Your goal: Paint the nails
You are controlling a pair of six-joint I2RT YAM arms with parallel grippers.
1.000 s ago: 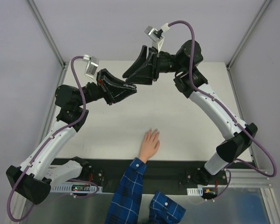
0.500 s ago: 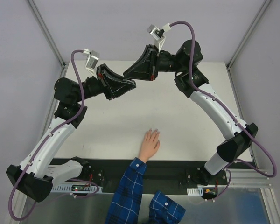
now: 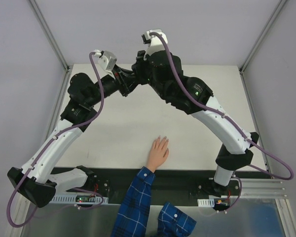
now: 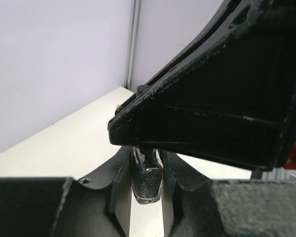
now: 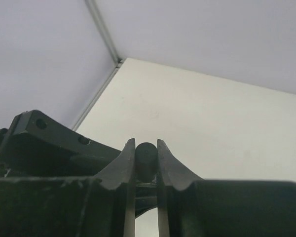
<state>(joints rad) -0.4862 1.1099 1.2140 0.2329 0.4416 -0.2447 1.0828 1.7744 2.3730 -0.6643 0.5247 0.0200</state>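
A light-skinned hand point(image 3: 158, 152) with a blue plaid sleeve point(image 3: 136, 197) lies flat on the white table point(image 3: 197, 133) near the front edge. Its nails point(image 3: 160, 140) are too small to make out. My two grippers meet high over the back of the table. My left gripper point(image 3: 125, 85) point(image 4: 146, 170) is shut on a small dark glass bottle point(image 4: 147, 181). My right gripper point(image 3: 137, 70) point(image 5: 145, 149) is shut on the bottle's black cap point(image 5: 145, 160), right above the left gripper's fingers point(image 5: 49, 143). The right gripper's fingers cover the upper right of the left wrist view.
Metal frame posts point(image 3: 48, 34) point(image 3: 260, 37) and grey walls bound the table at the back and sides. A black base strip point(image 3: 182, 180) runs along the near edge under the sleeve. The arms' purple cables point(image 3: 99, 106) loop over the table.
Both grippers have moved toward the back wall and closed on each other. The right arm has swung left and turned its wrist. The hand has not moved.
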